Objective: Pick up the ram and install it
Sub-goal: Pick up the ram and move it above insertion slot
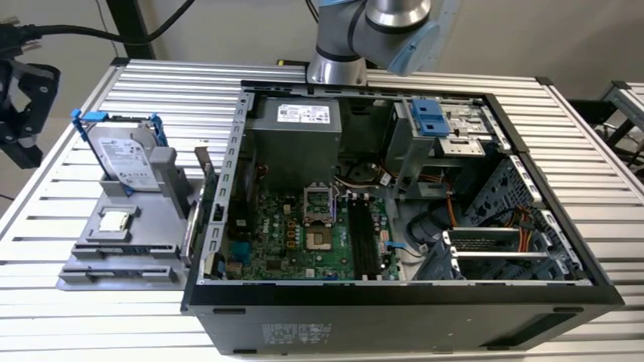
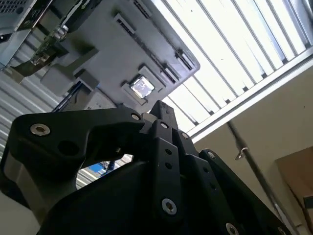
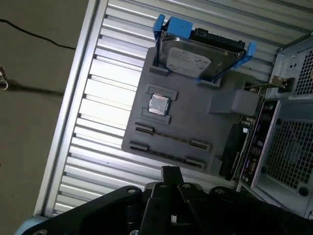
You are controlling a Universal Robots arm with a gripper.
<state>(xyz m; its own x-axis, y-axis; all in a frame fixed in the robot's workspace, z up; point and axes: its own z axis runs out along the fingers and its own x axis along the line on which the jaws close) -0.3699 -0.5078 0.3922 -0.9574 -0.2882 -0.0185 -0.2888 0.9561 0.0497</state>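
The step in hand looks to be the reach for the ram (image 1: 191,230), which seems to stand on its long edge in one of the two long slotted rests on the grey holder (image 1: 101,264). The gripper (image 3: 170,172) hangs over the holder's near edge in the first wrist view, its fingertips drawn together with nothing between them. A good grasp probably means opening only a little, setting the jaws across the board's two flat faces and taking it at mid-length. The other rest is close, so the approach should be straight. The stick is thin, long and narrow, dark and seen almost edge-on, so its chips cannot be made out. It sits apart from the hard drive (image 3: 195,56) and the processor chip (image 3: 159,104) on the same holder
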